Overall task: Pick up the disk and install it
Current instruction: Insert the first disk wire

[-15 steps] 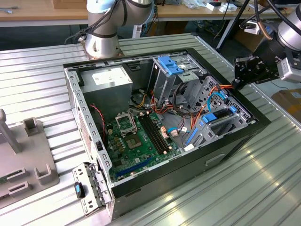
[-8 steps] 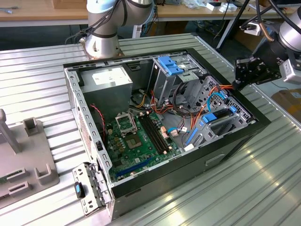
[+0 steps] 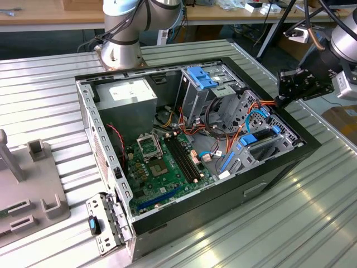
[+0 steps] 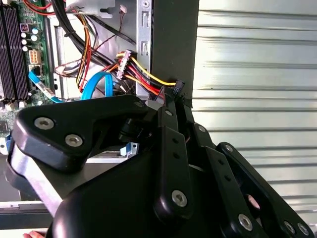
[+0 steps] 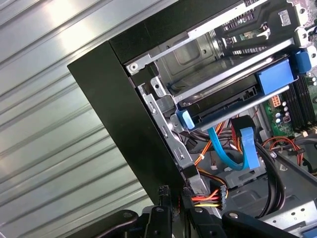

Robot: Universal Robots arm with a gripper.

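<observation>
Open black computer case (image 3: 279, 167) laid flat on a ribbed metal table (image 3: 290, 229), arm base (image 3: 120, 50) at eleven o'clock in the exterior view. Black gripper (image 3: 280, 96) hanging at two o'clock over the case's rim, just beside the metal drive cage (image 3: 276, 134); in both wrist views (image 4: 173, 106) (image 5: 176, 198) close above a bundle of yellow, red and orange wires (image 4: 143, 74). Clenched or released: cannot tell. Black connector on those wires; grasped or not, cannot tell. The disk (image 5: 225, 105), a dark slab in its bright blue carrier frame, lying inside the cage in the first wrist view, apart from the gripper; a thin blue cable (image 5: 223, 151) looping just beside it. Green motherboard (image 3: 167, 162) at the case's centre, grey power supply (image 3: 131, 95) at eleven o'clock of it, bearing a white sticker whose print cannot be read. Lighter blue ribbed latch (image 3: 202, 77) on a second cage at twelve o'clock. Grey fixture (image 3: 28, 184) on the table at nine o'clock, well apart from the case. No brand or other writing legible anywhere.
</observation>
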